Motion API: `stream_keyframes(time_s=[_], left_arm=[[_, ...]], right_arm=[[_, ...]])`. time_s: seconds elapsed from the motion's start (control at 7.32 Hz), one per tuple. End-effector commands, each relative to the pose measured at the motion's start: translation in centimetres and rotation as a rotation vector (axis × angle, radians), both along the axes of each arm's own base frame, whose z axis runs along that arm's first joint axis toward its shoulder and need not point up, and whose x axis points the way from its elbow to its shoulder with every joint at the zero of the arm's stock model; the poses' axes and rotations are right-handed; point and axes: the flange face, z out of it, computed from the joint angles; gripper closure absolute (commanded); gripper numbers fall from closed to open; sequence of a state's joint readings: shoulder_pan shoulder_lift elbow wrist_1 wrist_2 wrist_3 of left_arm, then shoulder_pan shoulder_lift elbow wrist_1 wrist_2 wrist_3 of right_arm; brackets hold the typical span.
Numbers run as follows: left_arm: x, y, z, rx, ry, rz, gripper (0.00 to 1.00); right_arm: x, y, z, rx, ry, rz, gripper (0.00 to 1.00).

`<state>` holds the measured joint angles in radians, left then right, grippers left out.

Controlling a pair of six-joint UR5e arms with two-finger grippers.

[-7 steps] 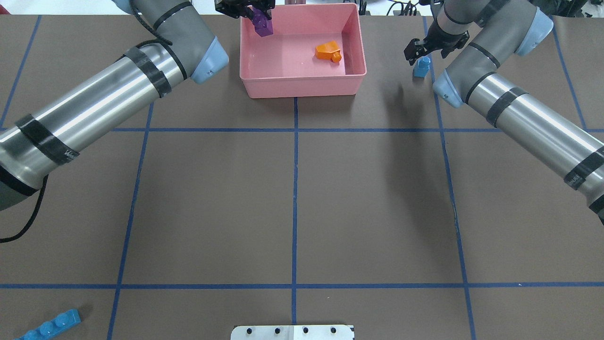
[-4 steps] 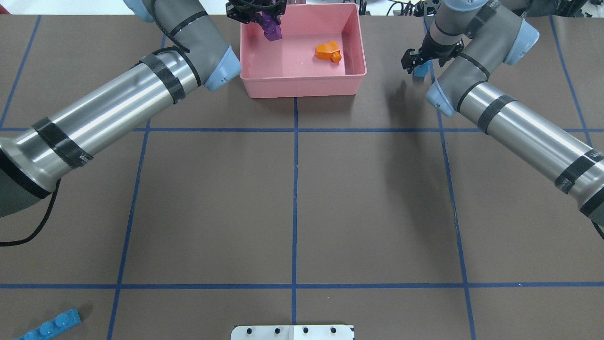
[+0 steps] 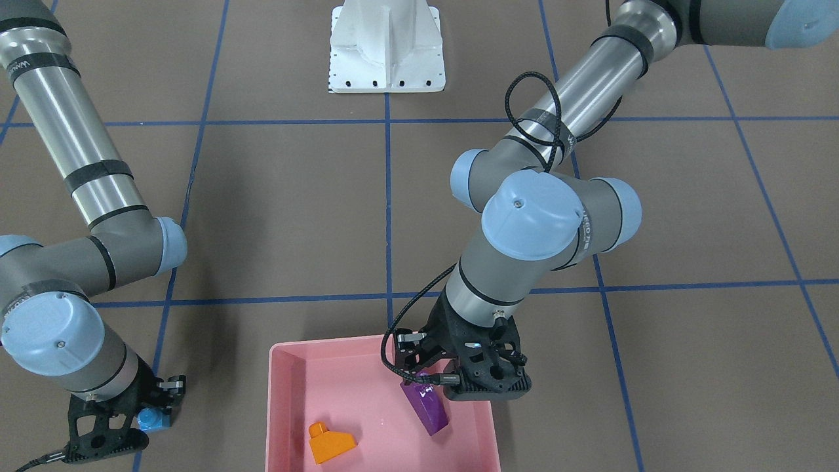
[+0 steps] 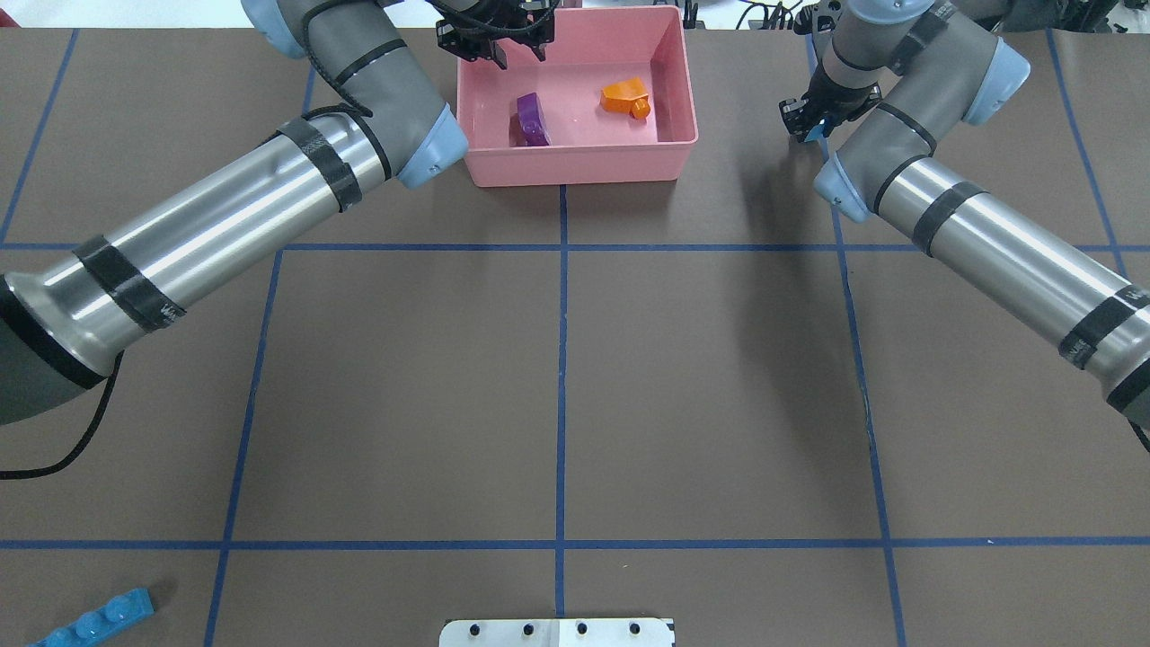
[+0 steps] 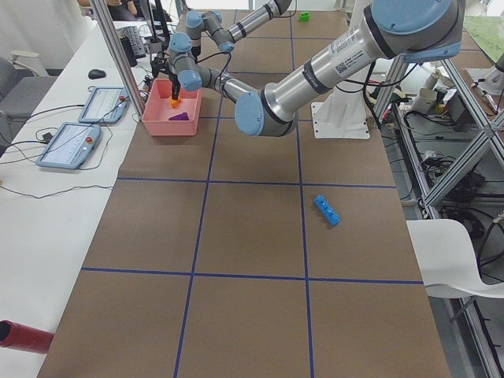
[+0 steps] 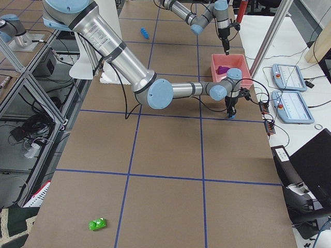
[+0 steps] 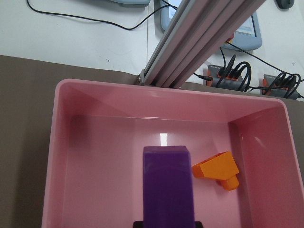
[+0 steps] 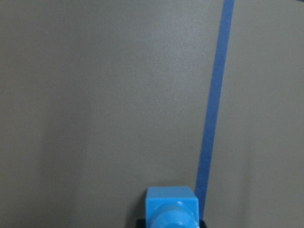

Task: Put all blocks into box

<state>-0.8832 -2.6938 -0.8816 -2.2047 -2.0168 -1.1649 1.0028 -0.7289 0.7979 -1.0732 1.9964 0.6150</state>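
The pink box (image 4: 575,166) stands at the table's far edge. An orange block (image 4: 624,96) and a purple block (image 4: 532,119) are inside it. My left gripper (image 4: 519,54) hangs open over the box's far left, just above the purple block (image 3: 427,410). My right gripper (image 3: 141,426) is down at the table right of the box, its fingers closed on a small blue block (image 3: 154,419). That block (image 8: 171,206) rests on the table. A long blue block (image 4: 90,620) lies near the front left corner. A green block (image 6: 97,223) lies far off on the robot's right.
The white robot base (image 4: 557,632) sits at the near middle edge. Blue tape lines grid the brown table. Beyond the box, an aluminium frame post (image 7: 199,42), cables and tablets (image 5: 102,102) line the side bench. A red cylinder (image 5: 24,335) lies on that bench.
My left gripper carried the purple block over the box and let it go; it now sits inside. My right gripper came down from above the small blue block to grip it.
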Motion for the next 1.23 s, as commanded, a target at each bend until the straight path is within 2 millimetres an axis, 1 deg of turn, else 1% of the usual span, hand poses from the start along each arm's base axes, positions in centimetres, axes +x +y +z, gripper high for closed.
stream_keyframes(time_s=[0.0,0.14,0.27,0.41,0.55,0.68,0.82,0.96,1.09], left_arm=[[-0.2,-0.1,0.2,-0.017,0.001,-0.011,0.00],[-1.3,-0.3,-0.5,-0.031,0.010,0.005,0.00],[-3.7,0.2,-1.1,-0.084,0.030,0.066,0.00],[-9.4,0.7,-0.2,-0.119,0.043,0.064,0.00],[-12.8,3.0,0.7,-0.084,0.032,0.076,0.00],[-15.6,7.0,3.1,-0.058,-0.067,0.143,0.00],[-18.8,11.7,5.1,-0.038,-0.183,0.225,0.00],[-21.1,16.4,9.2,-0.017,-0.258,0.283,0.00],[-24.2,21.1,15.2,0.008,-0.342,0.289,0.00]], right_arm=[[4.4,-2.9,-5.4,-0.016,-0.078,0.021,1.00],[6.3,-2.9,-10.7,-0.037,-0.124,0.014,1.00],[6.8,-2.6,-16.7,-0.063,-0.142,0.006,1.00],[5.5,-2.5,-22.2,-0.108,-0.174,0.031,1.00],[2.0,-1.1,-26.4,-0.159,-0.220,0.072,1.00],[-0.6,0.0,-28.2,-0.192,-0.235,0.093,1.00],[-3.1,1.0,-28.7,-0.187,-0.221,0.090,1.00],[-6.5,1.9,-29.2,-0.170,-0.191,0.155,1.00],[-9.1,1.7,-27.9,-0.157,-0.224,0.206,1.00]])
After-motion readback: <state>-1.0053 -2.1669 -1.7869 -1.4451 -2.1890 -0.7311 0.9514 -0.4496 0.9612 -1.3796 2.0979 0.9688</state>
